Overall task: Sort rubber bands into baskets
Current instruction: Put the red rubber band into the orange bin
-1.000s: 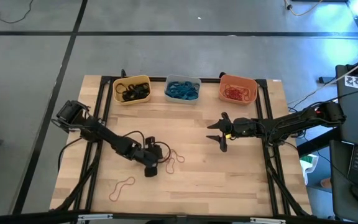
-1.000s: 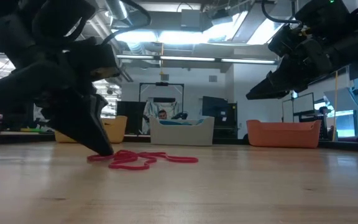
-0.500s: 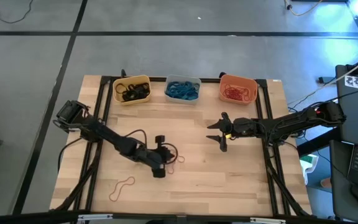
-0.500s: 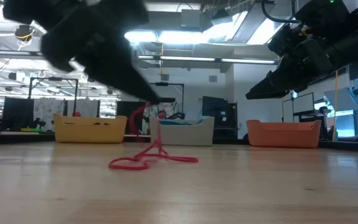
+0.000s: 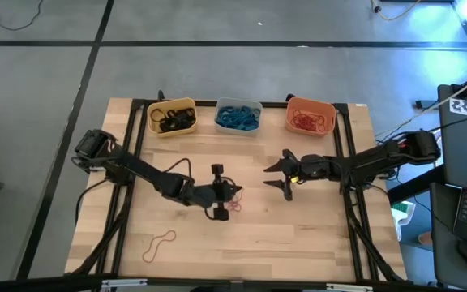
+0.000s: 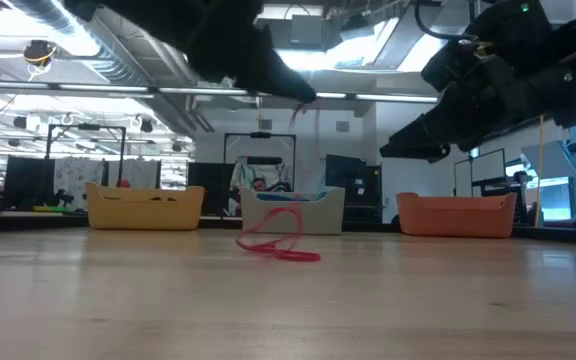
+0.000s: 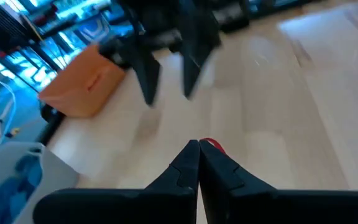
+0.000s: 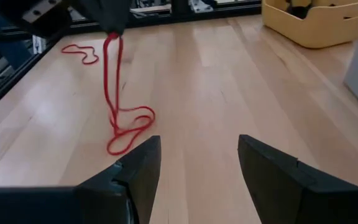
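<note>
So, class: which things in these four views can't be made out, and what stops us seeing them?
- Left gripper: the part above its hold on the red rubber band is cut off by the right wrist view's top edge.
- Yellow basket, low view: its walls hide the contents.
- Left wrist view: motion blurs the right gripper.

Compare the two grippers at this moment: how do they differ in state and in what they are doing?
The left gripper is shut on a red rubber band, lifting it so its lower loops trail on the table; the right gripper is open and holds nothing. The left is raised over the table's middle; the right hangs just to its right, pointing toward it. Both are dark two-finger grippers.
</note>
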